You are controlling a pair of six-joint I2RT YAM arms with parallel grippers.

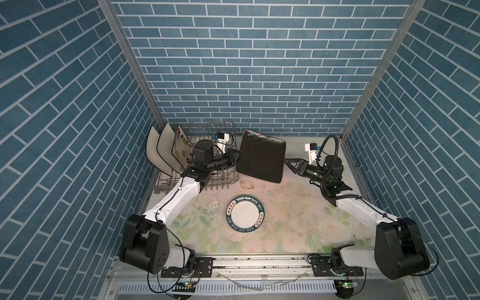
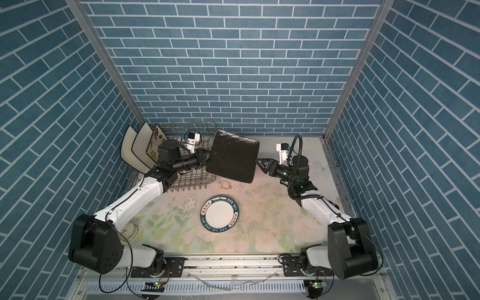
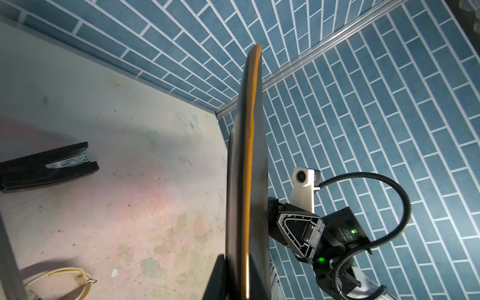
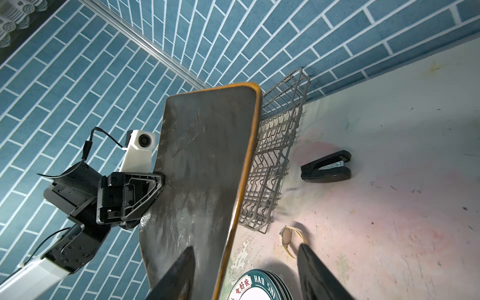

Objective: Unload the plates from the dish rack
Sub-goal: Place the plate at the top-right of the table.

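The black square plate (image 1: 261, 157) (image 2: 232, 158) hangs upright in the air, right of the dish rack (image 1: 223, 179) (image 2: 194, 179). My left gripper (image 1: 237, 158) (image 3: 240, 279) is shut on its left edge. My right gripper (image 1: 285, 161) (image 4: 246, 270) stands open astride the plate's (image 4: 202, 168) right edge, one finger over its face and the other well clear. Two black-edged cream plates (image 1: 153, 148) (image 1: 166, 145) and a flowered plate (image 1: 181, 150) stand at the rack's left end. A teal-rimmed round plate (image 1: 244, 213) (image 4: 259, 285) lies on the table, stacked on others.
A cream-strapped wristwatch lies on the table just below the black plate. A black stapler (image 3: 46, 168) (image 4: 327, 168) lies beyond it, hidden in both top views. Blue brick walls close the back and both sides.
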